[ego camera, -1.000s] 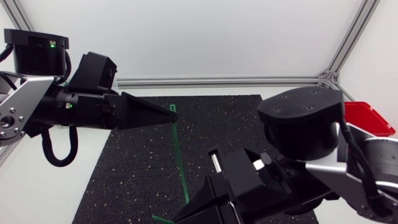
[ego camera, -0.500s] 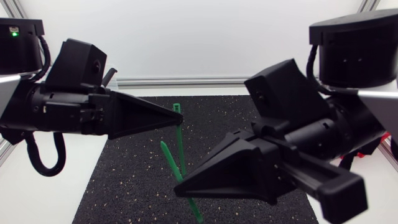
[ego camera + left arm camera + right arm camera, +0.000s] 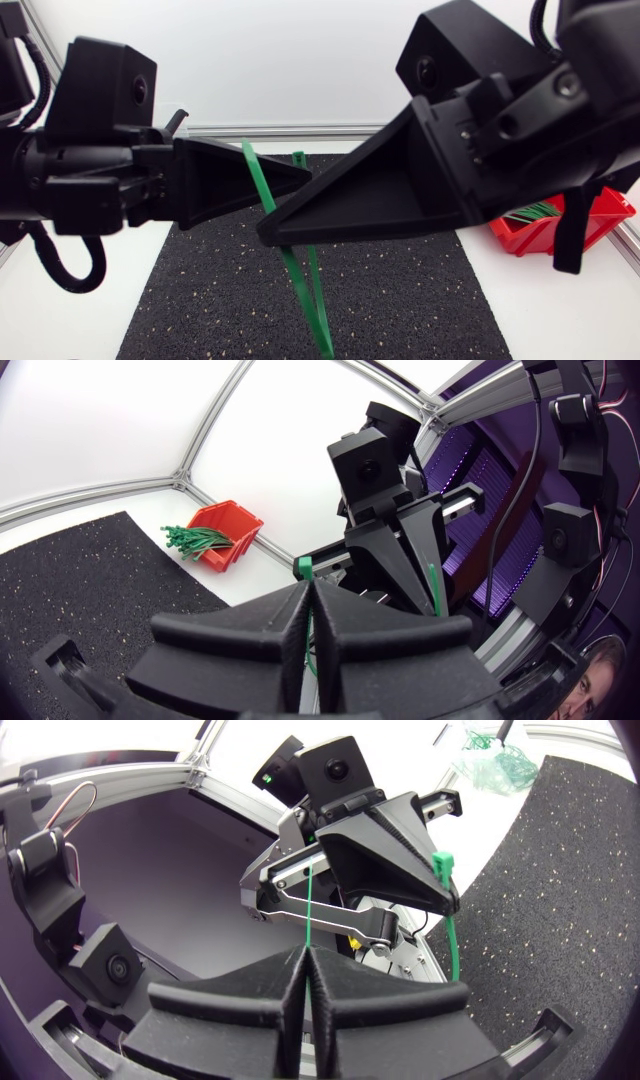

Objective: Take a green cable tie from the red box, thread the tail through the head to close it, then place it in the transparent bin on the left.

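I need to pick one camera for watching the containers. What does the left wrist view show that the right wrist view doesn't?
Only the left wrist view: the red box holding spare green ties, past the black mat. Only the right wrist view: the clear bin, beside that mat. Both: the mat, and the green cable tie with the left pincer and right pincer each shut on it.

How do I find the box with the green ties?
Find the black speckled mat on the white table. Just past its edge on the robot's right sits the red box. It is the only red thing, with green cable ties piled inside.
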